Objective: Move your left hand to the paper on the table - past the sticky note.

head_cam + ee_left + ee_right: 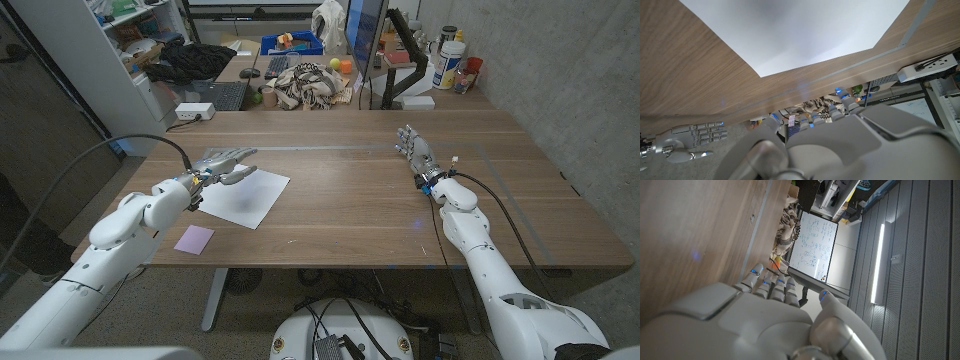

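Observation:
A white sheet of paper [244,196] lies on the left half of the wooden table [350,190]. My left hand [222,165] hovers over the paper's far left corner with its fingers spread and nothing in them. A lilac sticky note [194,238] sits nearer the front edge, in front of that hand and beside the forearm. In the left wrist view the paper [800,30] spreads just beyond the back of my left hand [840,145]. My right hand [416,150] stands on the right side of the table, fingers straight and empty, also seen small as the right hand [692,140].
Behind the table's far edge are a keyboard [217,96], a white power strip [194,111], a crumpled cloth [305,85] and a monitor [366,40]. Bottles [450,62] stand at the back right. A grey wall runs along the right.

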{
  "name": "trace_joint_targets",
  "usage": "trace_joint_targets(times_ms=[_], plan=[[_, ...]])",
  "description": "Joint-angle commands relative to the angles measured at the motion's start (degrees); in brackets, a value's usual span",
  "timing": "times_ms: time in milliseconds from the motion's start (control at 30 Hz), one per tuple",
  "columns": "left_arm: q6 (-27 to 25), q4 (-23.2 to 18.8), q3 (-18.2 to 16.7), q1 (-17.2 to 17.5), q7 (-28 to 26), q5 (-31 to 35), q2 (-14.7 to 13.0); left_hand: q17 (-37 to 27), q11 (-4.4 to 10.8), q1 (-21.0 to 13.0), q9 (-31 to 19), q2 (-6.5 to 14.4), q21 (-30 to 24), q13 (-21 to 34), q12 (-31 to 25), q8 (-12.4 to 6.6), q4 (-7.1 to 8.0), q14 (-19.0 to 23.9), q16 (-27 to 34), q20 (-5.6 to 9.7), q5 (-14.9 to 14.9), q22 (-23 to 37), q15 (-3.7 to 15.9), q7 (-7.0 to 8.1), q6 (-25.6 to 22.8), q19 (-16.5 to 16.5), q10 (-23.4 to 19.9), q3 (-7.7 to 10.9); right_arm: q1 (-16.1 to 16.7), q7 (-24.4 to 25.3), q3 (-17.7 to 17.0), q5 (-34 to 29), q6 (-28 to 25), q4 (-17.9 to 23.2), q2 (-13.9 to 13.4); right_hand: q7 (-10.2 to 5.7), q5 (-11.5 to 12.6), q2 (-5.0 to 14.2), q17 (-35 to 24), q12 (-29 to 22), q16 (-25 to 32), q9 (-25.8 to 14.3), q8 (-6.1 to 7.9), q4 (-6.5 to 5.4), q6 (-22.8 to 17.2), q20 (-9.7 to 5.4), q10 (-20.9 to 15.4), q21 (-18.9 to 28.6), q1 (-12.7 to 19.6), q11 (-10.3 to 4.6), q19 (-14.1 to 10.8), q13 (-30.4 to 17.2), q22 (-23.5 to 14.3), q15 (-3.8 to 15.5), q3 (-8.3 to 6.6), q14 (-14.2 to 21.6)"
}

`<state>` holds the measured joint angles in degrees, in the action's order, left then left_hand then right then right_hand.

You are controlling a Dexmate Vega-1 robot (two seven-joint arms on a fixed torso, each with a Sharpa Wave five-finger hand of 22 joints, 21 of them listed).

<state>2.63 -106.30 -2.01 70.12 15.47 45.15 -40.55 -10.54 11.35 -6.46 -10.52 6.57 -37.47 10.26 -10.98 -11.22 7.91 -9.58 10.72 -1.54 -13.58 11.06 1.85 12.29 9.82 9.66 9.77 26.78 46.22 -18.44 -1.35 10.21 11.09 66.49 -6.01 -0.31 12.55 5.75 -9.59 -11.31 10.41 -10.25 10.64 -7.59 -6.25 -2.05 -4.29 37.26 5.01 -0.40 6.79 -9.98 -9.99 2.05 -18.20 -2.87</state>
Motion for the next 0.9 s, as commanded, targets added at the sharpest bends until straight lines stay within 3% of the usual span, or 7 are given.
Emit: trace_joint_targets(times_ms=[33,900], plan=[[-0.9,-0.4,0.2,0.3,1.1,0.5,-0.3,-0.2,0.53,-0.5,-0.3,0.4,0.0,0.2,0.1,0.14,0.26,-8.7,0.1,0.4,0.2,0.1,3.53,0.46,2.4,17.4,2.8,0.38,-0.1,-0.1,0.1,0.1,-0.2,-0.1,-0.1,-0.23,0.3,2.29,-0.2,-0.2,0.0,-0.3,0.31,-0.35,-0.3,-4.2,-0.1,-0.3,-0.7,0.11,-0.2,-0.3,-0.3,0.17,-0.03,0.5],[-2.2,-0.9,0.7,1.3,2.3,2.1,-1.3,-0.2,0.57,-0.7,-0.4,0.7,0.1,0.3,-0.1,0.26,0.37,-8.0,0.5,0.21,0.2,0.2,3.23,0.47,3.3,17.4,2.7,0.62,0.0,-0.2,0.3,-0.1,-0.3,-0.1,0.0,-0.06,0.4,2.2,-0.2,-0.2,0.0,-0.3,0.28,-0.39,-0.3,-4.22,-0.1,-0.7,-0.8,-0.26,-0.3,-0.3,-0.3,0.19,-0.15,0.6]])
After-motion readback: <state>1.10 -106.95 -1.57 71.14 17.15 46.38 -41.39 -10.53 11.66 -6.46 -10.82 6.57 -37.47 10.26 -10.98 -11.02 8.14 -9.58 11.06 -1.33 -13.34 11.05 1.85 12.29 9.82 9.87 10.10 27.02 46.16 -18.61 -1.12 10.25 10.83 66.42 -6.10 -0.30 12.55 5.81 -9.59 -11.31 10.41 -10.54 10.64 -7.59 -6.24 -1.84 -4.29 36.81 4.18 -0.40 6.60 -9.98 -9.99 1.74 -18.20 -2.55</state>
